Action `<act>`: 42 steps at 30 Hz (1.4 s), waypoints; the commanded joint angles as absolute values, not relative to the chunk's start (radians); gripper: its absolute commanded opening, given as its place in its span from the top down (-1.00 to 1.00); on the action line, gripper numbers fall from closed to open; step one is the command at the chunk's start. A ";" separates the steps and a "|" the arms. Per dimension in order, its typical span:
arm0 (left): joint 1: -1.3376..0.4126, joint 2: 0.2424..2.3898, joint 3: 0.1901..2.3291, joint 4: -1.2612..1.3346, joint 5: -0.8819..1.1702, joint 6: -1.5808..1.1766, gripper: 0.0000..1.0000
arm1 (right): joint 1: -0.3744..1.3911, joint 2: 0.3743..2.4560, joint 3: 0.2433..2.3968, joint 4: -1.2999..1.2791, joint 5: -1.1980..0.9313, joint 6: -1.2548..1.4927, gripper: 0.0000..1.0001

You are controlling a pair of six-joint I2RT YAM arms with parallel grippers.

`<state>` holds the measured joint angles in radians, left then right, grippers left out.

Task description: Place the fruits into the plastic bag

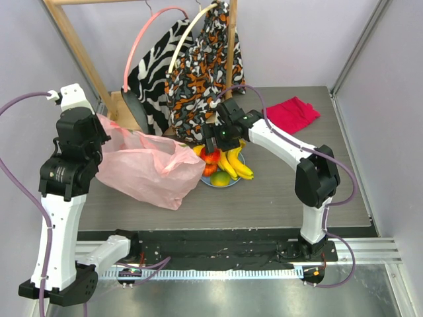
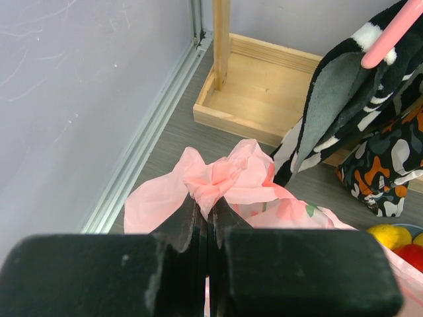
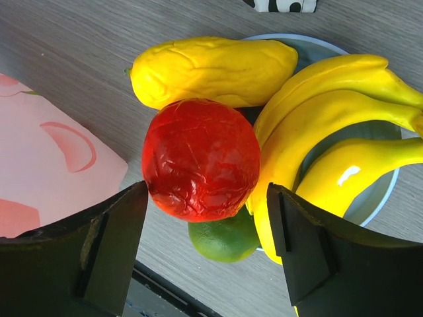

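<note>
Close spread right gripper [image 3: 205,211] centred on wrinkled red round apple [image 3: 201,158] at round blue plate's [image 3: 373,201] edge — gently — with left gripper [image 2: 208,211] pinching crinkly pale-pink plastic bag [image 2: 225,178].

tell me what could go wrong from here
The right jaws straddle the red fruit, which presses against the bananas; closing could catch a banana too. It rests against an orange-red fruit and might roll off the blue plate. The left jaws pinch only a bunched edge of the plastic bag, so its mouth may sag shut.
</note>
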<state>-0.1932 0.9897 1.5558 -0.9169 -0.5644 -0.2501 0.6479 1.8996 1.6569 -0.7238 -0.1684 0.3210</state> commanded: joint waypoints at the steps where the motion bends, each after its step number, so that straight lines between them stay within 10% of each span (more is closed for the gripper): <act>1: -0.187 0.971 1.551 -0.874 -0.565 -0.239 1.00 | 0.653 1.907 1.687 -0.686 -0.193 0.333 -0.62; 27: -0.186 0.966 1.534 -0.867 -0.557 -0.255 1.00 | 0.653 1.944 1.686 -0.681 -0.213 0.336 -0.80; 42: -0.187 0.962 1.529 -0.848 -0.563 -0.249 1.00 | 0.655 1.887 1.690 -0.676 -0.210 0.325 0.26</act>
